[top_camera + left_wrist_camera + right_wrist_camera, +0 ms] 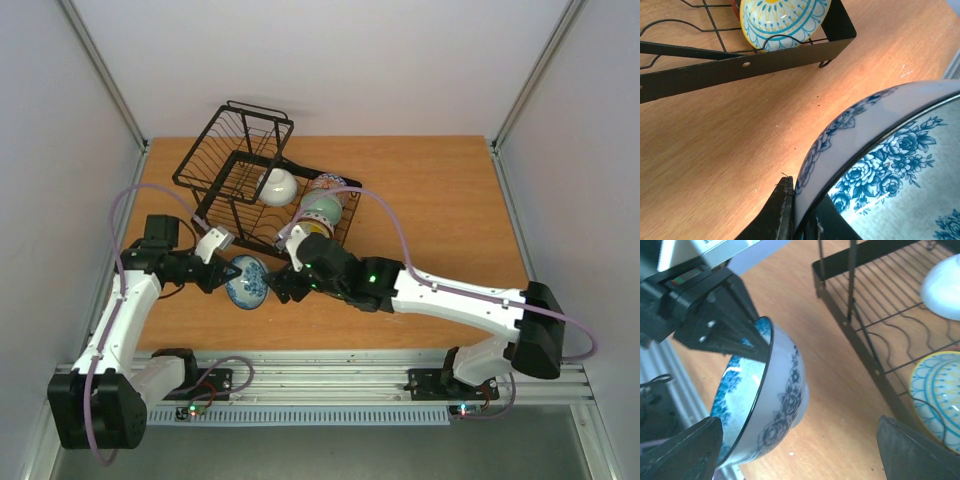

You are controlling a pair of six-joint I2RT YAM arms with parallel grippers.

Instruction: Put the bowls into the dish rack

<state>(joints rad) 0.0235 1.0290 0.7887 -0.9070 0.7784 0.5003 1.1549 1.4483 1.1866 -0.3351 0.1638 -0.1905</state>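
Note:
My left gripper [222, 276] is shut on the rim of a white bowl with blue flowers [246, 281], held tilted on edge just above the table; one finger [782, 210] is outside the rim, the other inside the bowl [880, 165]. My right gripper [283, 285] is open, its fingers [685, 450] spread to the right of this bowl [775, 405] without touching it. The black wire dish rack [235, 150] holds a cream-white bowl [277, 186], a red-and-white patterned bowl [328, 183], a sage green bowl [322, 208] and a blue-patterned bowl with a yellow centre [782, 20].
The rack's low black frame [715, 72] lies just beyond the held bowl, and its near corner [865, 340] is close to my right gripper. Grey walls enclose the wooden table [440, 200] on three sides.

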